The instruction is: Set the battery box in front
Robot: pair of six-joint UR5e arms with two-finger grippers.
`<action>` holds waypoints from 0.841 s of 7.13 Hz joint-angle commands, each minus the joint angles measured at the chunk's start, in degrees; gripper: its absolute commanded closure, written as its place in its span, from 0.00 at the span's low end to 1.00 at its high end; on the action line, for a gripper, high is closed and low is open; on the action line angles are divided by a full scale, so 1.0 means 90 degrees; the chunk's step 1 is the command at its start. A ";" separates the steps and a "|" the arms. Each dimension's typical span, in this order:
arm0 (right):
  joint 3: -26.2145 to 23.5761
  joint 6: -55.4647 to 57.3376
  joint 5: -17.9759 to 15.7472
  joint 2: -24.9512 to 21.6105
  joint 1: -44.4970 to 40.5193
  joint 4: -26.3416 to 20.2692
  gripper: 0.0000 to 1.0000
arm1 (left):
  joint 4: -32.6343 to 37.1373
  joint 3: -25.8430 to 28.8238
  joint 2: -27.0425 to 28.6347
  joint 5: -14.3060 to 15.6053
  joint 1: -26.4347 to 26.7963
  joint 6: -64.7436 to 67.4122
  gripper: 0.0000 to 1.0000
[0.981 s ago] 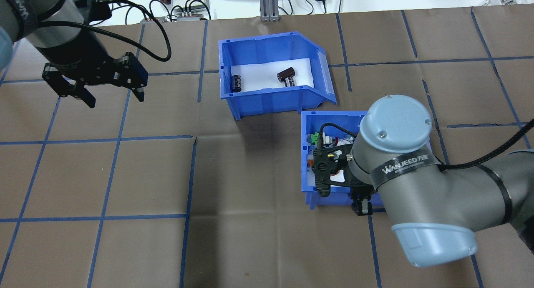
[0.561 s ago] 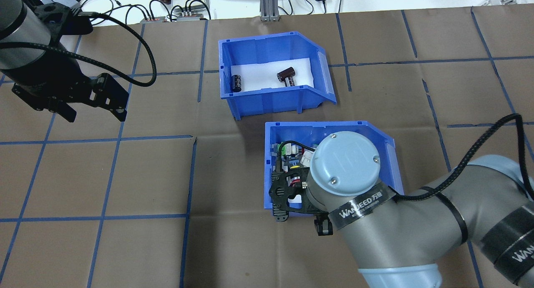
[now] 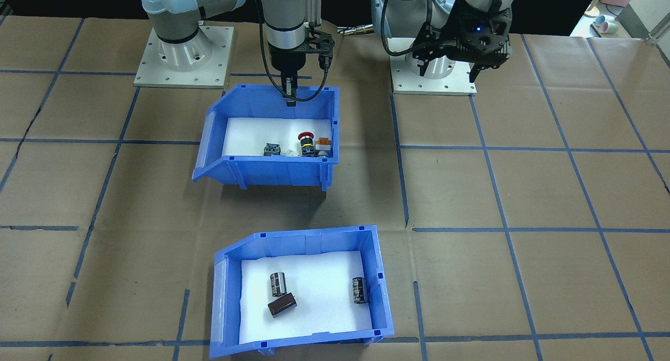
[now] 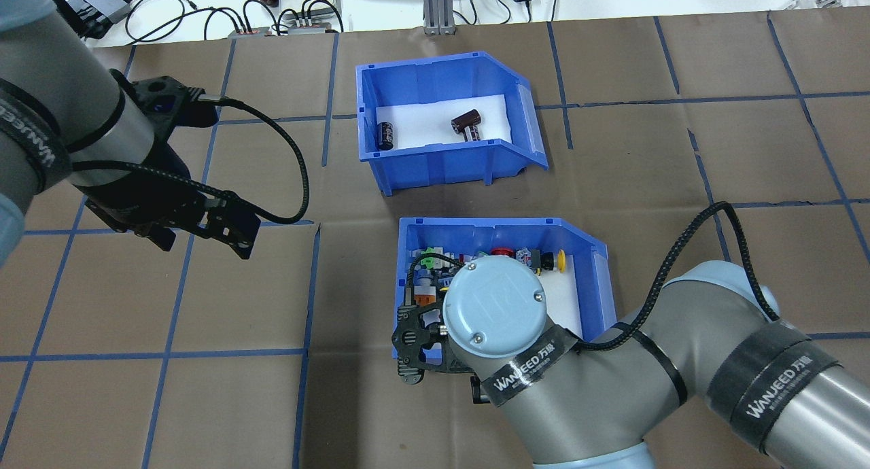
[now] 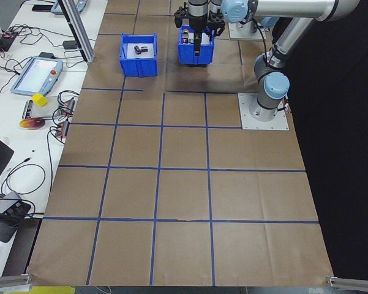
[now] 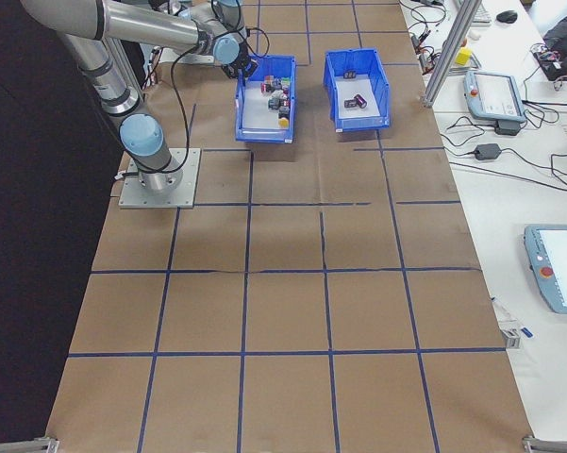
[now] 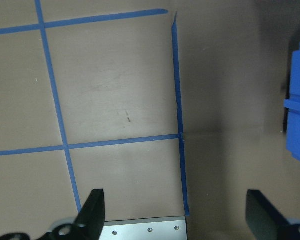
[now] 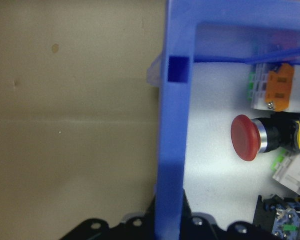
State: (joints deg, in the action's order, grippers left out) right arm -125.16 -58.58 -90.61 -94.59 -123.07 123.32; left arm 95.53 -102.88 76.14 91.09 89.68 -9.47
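The right claw (image 3: 289, 95) is pinching the robot-side wall of the blue plastic bin of coloured push-buttons (image 3: 272, 175). The left claw (image 7: 174, 212) is hanging spread wide and empty over the brown paper-covered worktop (image 4: 224, 401). The blue plastic battery box (image 4: 435, 166), white-lined with dark cylindrical cells (image 3: 281, 304), is sitting just beyond that bin, away from the robot.

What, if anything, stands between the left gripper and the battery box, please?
Nothing visible does: only taped table paper lies between the open left gripper and the battery box. The button bin, clamped by the right gripper, sits off that line, nearer the robot.
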 commanded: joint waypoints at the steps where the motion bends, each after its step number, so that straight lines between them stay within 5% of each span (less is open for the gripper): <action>1: -0.0010 -0.0121 -0.0069 0.0149 -0.0105 0.0107 0.89 | -0.0058 -0.0141 -0.0110 -0.0014 0.0231 0.0095 0.01; 2: 0.0000 -0.0364 -0.0089 0.0149 -0.0095 0.0116 0.87 | -0.0058 -0.0055 -0.0188 -0.0004 0.0241 0.0047 0.01; 4: -0.0010 -0.0279 -0.0030 0.0149 -0.0095 0.0156 0.00 | -0.0193 -0.0034 -0.0237 0.0025 0.0231 0.0076 0.01; 6: 0.0116 -0.0278 -0.0118 0.0052 -0.0008 0.0078 0.00 | -0.0253 0.0044 -0.0237 0.0025 0.0231 0.0076 0.01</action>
State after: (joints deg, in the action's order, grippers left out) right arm -124.83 -61.10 -91.41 -93.59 -123.61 124.41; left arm 93.55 -102.82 74.01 91.31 91.76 -8.91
